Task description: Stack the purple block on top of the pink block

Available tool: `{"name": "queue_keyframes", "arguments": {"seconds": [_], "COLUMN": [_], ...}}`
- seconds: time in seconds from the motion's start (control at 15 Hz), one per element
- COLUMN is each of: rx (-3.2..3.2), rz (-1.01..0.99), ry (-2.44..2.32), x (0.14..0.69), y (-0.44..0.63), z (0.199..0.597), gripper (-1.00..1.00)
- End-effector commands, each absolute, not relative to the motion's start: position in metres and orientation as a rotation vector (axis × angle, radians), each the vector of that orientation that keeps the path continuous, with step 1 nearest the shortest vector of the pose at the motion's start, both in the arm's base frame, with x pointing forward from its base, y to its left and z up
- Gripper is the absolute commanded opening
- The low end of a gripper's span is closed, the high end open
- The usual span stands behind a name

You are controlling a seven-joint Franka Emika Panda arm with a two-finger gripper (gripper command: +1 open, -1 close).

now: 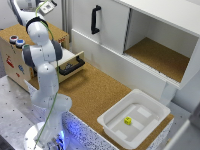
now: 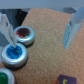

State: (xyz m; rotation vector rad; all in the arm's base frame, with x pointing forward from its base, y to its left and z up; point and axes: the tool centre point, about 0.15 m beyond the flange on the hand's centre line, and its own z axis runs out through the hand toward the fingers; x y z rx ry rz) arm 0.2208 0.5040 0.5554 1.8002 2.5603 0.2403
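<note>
In the wrist view, a dark purple block [image 2: 68,79] shows only partly at the picture's edge, lying on the cork surface [image 2: 50,30]. My gripper [image 2: 39,46] is open and empty, high above that surface, with its two fingers [image 2: 8,30] spread wide. In the exterior view the gripper [image 1: 46,6] is raised over the wooden box [image 1: 10,57] on the exterior view's left. The pink block shows only partly, beside the purple block at the wrist view's edge. I cannot make out the purple block in the exterior view.
Red [image 2: 23,34], blue [image 2: 13,53] and green [image 2: 4,77] round buttons sit on the box top near the gripper. A drawer [image 1: 70,65] with a black handle stands open. A white tray [image 1: 112,120] holds a small yellow block [image 1: 128,120]. A white cabinet [image 1: 107,22] stands behind.
</note>
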Motion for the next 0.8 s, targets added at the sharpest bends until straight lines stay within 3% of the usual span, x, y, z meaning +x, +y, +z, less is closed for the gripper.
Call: {"name": "queue_keyframes", "arguments": {"seconds": [0.0, 0.33, 0.73], "rx": [1.63, 1.59, 1.543], "rz": [0.237, 0.315, 0.224], "ry": [2.596, 2.653, 2.679], "x": [0.203, 0.2, 0.169], "y": [0.524, 0.517, 0.558], "z": [0.554, 0.568, 0.567], "gripper": [1.0, 1.0, 1.0]}}
